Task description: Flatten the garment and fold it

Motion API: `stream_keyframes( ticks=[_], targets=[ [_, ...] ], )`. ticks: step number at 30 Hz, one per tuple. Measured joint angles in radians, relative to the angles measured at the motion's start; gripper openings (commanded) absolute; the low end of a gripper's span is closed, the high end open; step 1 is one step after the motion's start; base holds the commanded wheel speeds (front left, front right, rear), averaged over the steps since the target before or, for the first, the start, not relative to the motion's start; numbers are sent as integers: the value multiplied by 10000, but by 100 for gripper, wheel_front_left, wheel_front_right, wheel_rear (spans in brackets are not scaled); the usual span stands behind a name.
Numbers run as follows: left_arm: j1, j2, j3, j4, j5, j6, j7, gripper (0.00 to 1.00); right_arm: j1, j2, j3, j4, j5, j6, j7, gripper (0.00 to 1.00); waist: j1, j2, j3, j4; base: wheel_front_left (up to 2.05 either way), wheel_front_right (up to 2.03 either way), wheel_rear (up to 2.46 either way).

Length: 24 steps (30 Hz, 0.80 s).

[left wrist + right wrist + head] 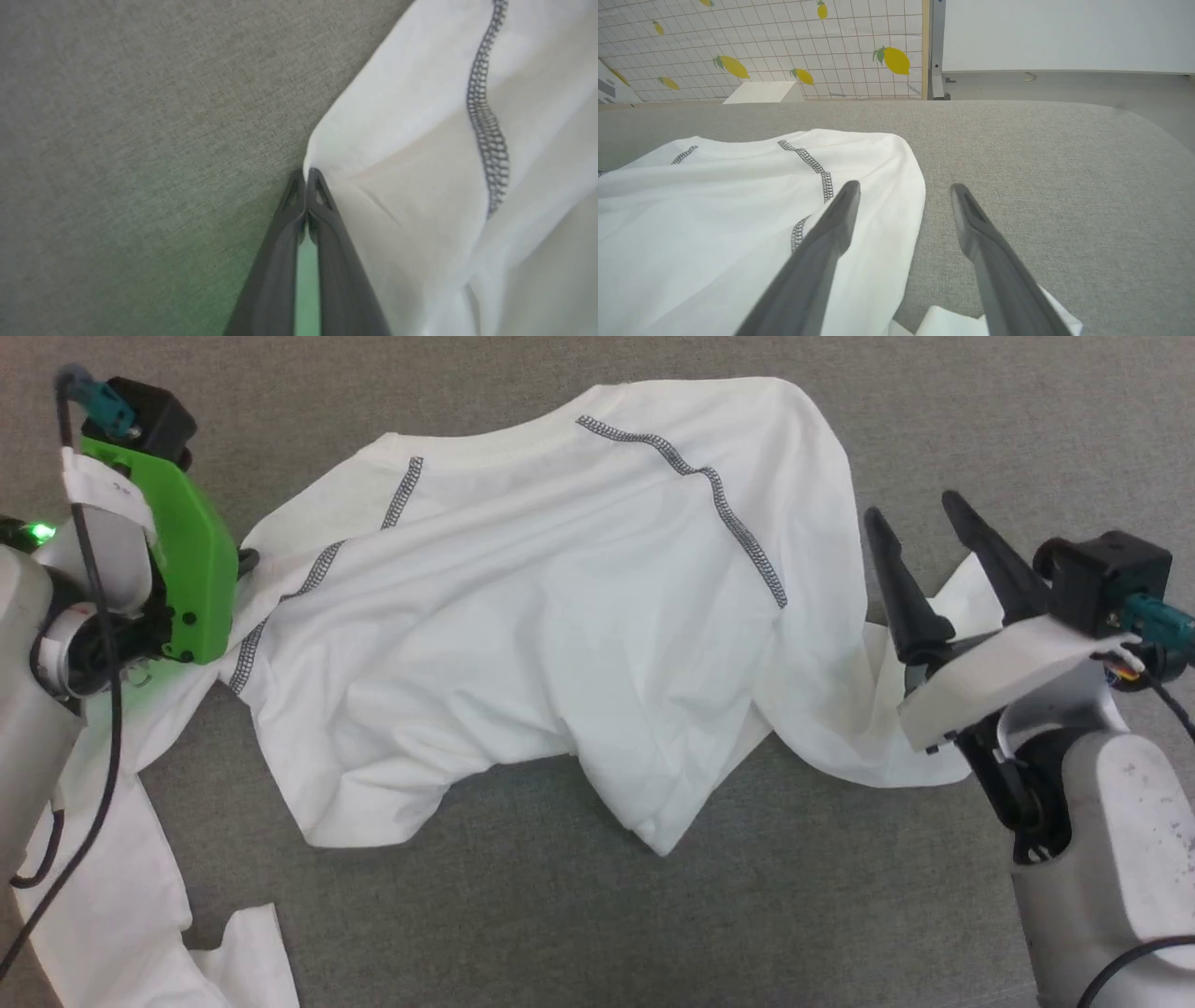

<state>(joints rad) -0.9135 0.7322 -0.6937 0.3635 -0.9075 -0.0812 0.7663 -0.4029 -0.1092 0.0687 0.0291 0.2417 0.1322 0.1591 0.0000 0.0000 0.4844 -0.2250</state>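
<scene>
Left fingers pinch garment edge; right fingers apart.

You are in what looks like a robot test room, not a home: a grey cloth-covered worktop stands before a printed backdrop of tiles and lemons, next to a bare metal post and a plain white wall, with a white box at the far edge.

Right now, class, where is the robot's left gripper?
The left gripper is shut on a folded edge of the garment, near its zigzag shoulder seam, over the grey surface, at the head view's left side.
</scene>
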Motion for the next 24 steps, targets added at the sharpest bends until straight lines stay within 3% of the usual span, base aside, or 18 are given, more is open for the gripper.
stream_keyframes(
  ticks=[5, 11, 18, 23, 24],
  targets=[
    [-150, 90, -288, -263, 1287, -46, -1367, 0, -658, -297, 151, 326, -35, 0, 171, 100, 0, 0, 64, 243, 0, 0, 0],
    [-450, 151, -311, 272, 2600, 418, -3237, 0, -2116, -677, 539, 1626, -146, 0, 711, 100, 1, 0, 142, 609, 0, 0, 0],
    [-648, -497, -378, 888, 2550, 311, -3814, 0, -4023, -894, 1751, 3847, -2, 0, 2259, 100, 1, 0, 355, 1041, 0, 0, 0],
    [-976, -849, -481, 1285, 2550, 117, -4025, 0, -5019, -1007, 1772, 5402, -658, 0, 3753, 100, 1, 0, 544, 1379, 0, 0, 0],
    [-1013, -886, -497, 1365, 2548, 102, -4050, 0, -5187, -970, 1818, 5532, -662, 0, 4100, 88, 1, 0, 562, 1426, 0, 0, 0]
  ],
)
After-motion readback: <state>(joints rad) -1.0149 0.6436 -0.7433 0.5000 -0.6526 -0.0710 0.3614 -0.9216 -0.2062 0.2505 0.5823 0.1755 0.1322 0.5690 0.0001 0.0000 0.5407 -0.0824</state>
